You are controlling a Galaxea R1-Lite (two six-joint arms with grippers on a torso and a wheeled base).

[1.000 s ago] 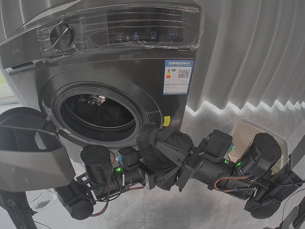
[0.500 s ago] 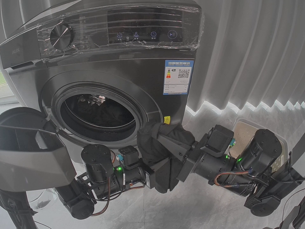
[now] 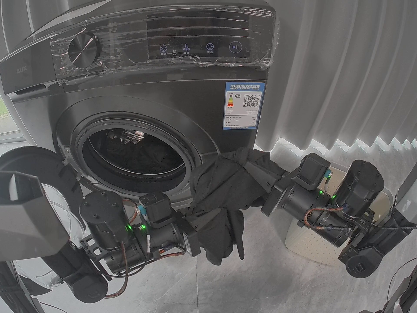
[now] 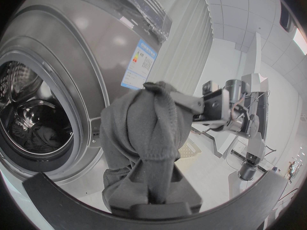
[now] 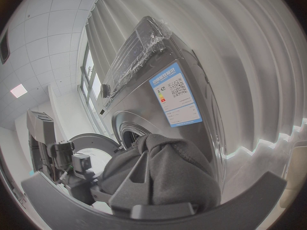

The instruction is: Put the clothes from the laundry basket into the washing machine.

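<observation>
Dark garment (image 3: 226, 183): soft, limp and probably light. A thin edge would likely slip, so a bunched fold is offering the surest hold. It is hanging in the air just in front of the washing machine (image 3: 173, 92), beside and below the open drum mouth (image 3: 134, 157), spanning both grippers. Left gripper (image 4: 156, 173) is pinching the lower bunch. Right gripper (image 3: 254, 172) is clamping the upper fold. Laundry basket (image 3: 304, 240) is standing to the machine's right.

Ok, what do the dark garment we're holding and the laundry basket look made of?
The dark garment looks like soft knit cloth, matte charcoal, possibly cotton: it folds and hangs limp, with a stitched hem. The laundry basket is likely rigid plastic, cream and matte: its wall is dotted with small holes.
</observation>
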